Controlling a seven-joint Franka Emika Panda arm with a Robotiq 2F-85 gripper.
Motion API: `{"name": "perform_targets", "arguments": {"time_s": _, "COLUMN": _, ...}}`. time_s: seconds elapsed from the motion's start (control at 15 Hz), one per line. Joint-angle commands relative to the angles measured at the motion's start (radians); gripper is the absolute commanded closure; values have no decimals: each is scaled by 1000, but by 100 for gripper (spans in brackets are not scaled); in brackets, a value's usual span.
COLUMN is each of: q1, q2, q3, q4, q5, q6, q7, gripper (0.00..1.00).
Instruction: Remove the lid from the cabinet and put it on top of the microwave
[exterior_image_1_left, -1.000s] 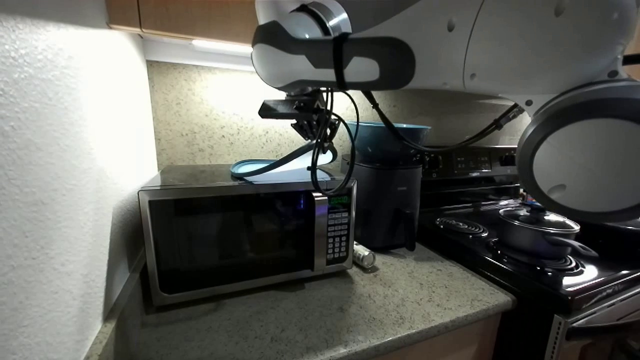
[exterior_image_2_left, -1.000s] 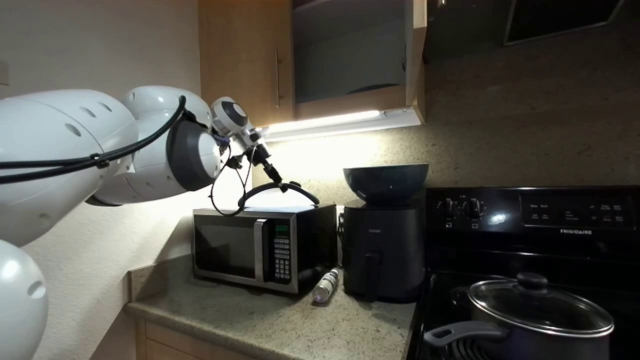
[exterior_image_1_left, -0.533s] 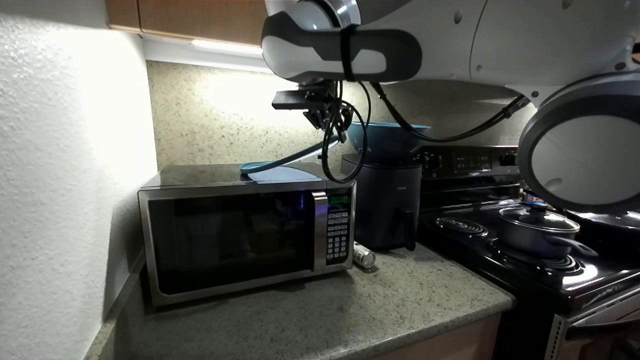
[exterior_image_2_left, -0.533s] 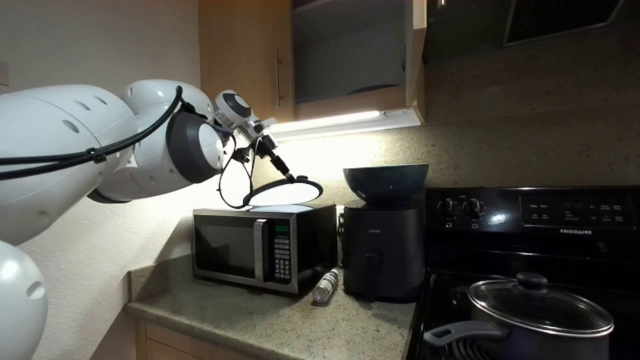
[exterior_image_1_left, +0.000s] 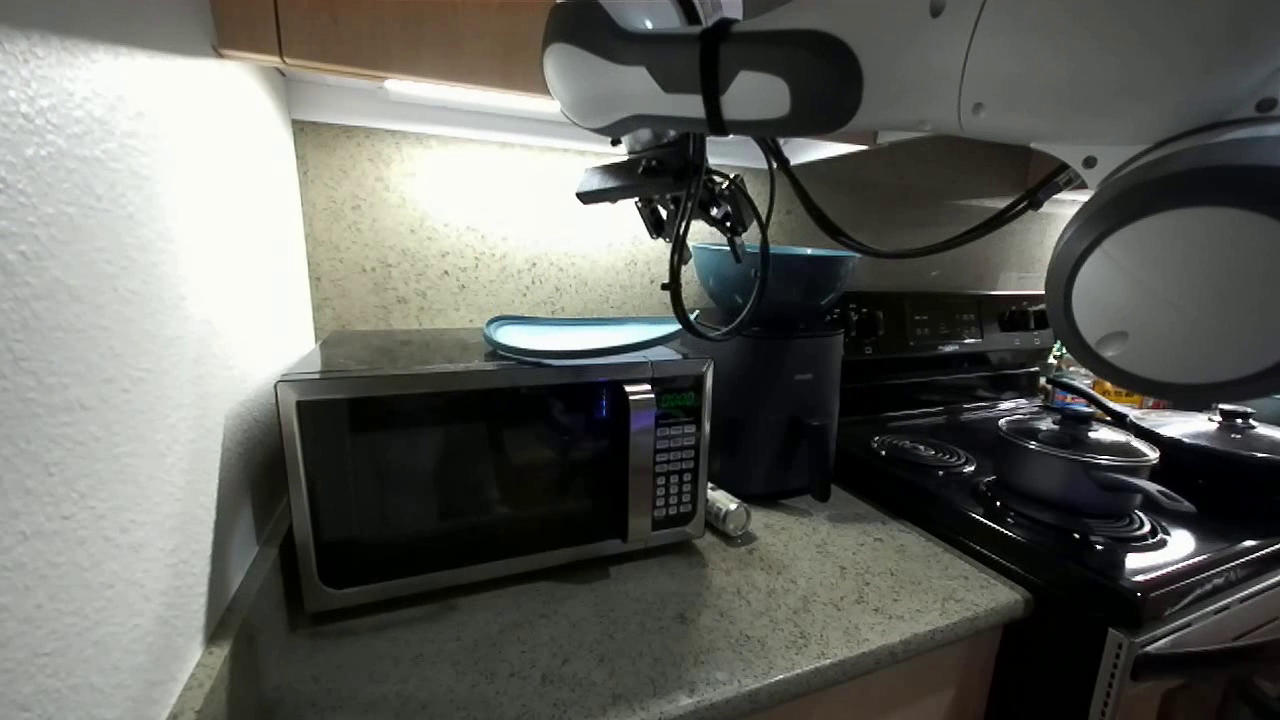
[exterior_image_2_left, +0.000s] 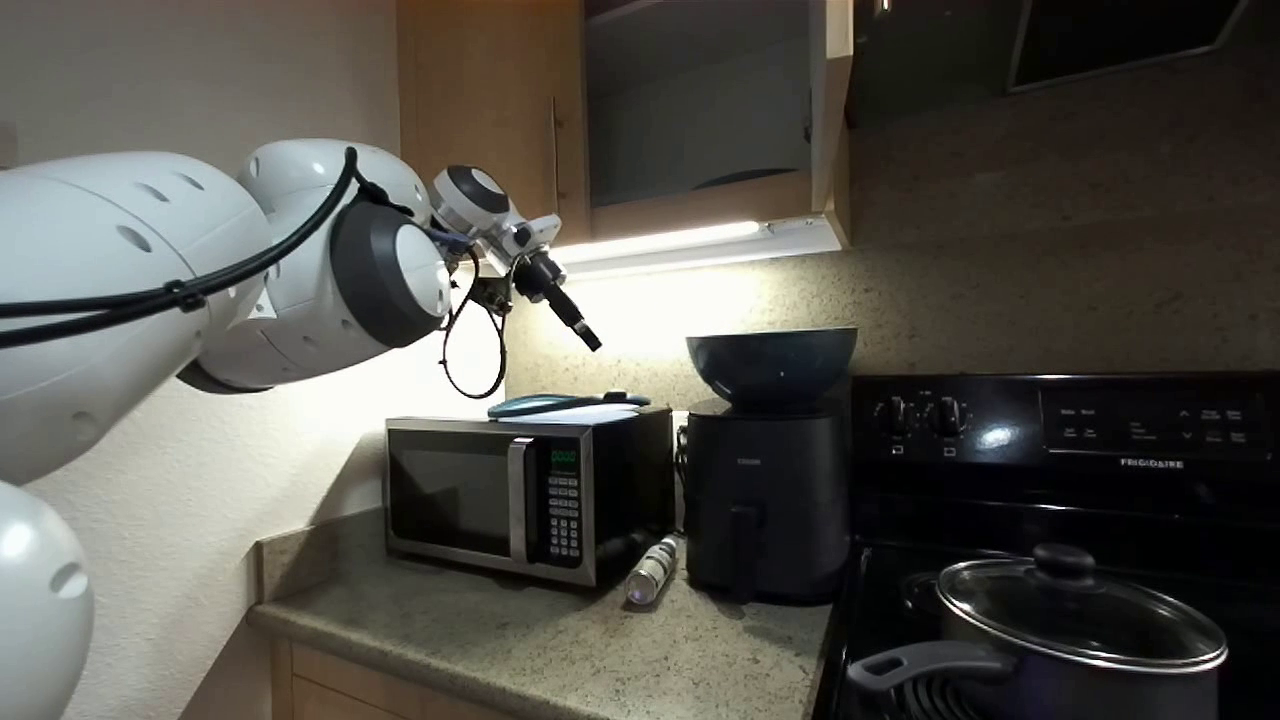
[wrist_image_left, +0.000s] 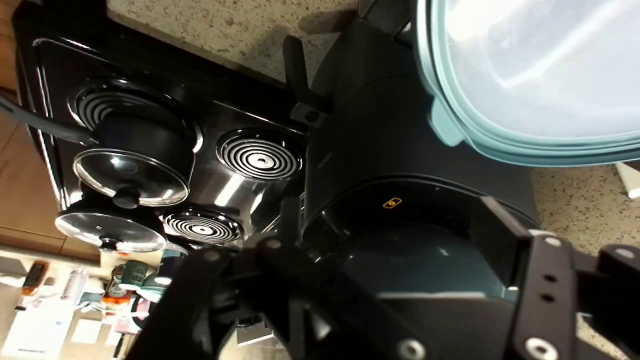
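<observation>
The lid (exterior_image_1_left: 590, 335), with a pale see-through centre and blue rim, lies on the microwave (exterior_image_2_left: 450, 490); in an exterior view its right side looks slightly raised and reaches the oven's right edge. Its rim and tab fill the upper right of the wrist view, where the lid (wrist_image_left: 540, 75) is clear of my fingers. My gripper (exterior_image_2_left: 592, 342) hangs above and apart from it. In the wrist view the gripper (wrist_image_left: 390, 225) stands open, its fingers wide apart with nothing between them. Above, the cabinet (exterior_image_2_left: 490, 120) has one door swung out, with a dark curved edge inside.
Right of the microwave, a deep blue bowl (exterior_image_2_left: 770, 365) sits on a tall dark appliance (exterior_image_2_left: 765, 500); both lie beneath my fingers in the wrist view. A small can (exterior_image_2_left: 652, 572) lies on the counter. A lidded pan (exterior_image_1_left: 1075, 460) stands on the stove.
The fingers have opened and let go of the lid. Its raised side has dropped down onto the microwave, while my gripper has risen and moved right in both exterior views.
</observation>
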Motion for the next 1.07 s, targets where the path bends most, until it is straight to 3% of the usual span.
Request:
{"name": "perform_targets", "arguments": {"time_s": 0.0, "q1": -1, "q2": 0, "q3": 5, "q4": 0, "q5": -4, "q6": 0, "q7": -1, "gripper": 7}}
{"name": "perform_targets", "arguments": {"time_s": 0.13, "q1": -1, "q2": 2, "q3": 5, "q4": 0, "q5": -4, "q6": 0, "q7": -1, "gripper": 2}}
{"name": "perform_targets", "arguments": {"time_s": 1.0, "q1": -1, "q2": 2, "q3": 5, "q4": 0, "q5": -4, "q6": 0, "q7": -1, "gripper": 2}}
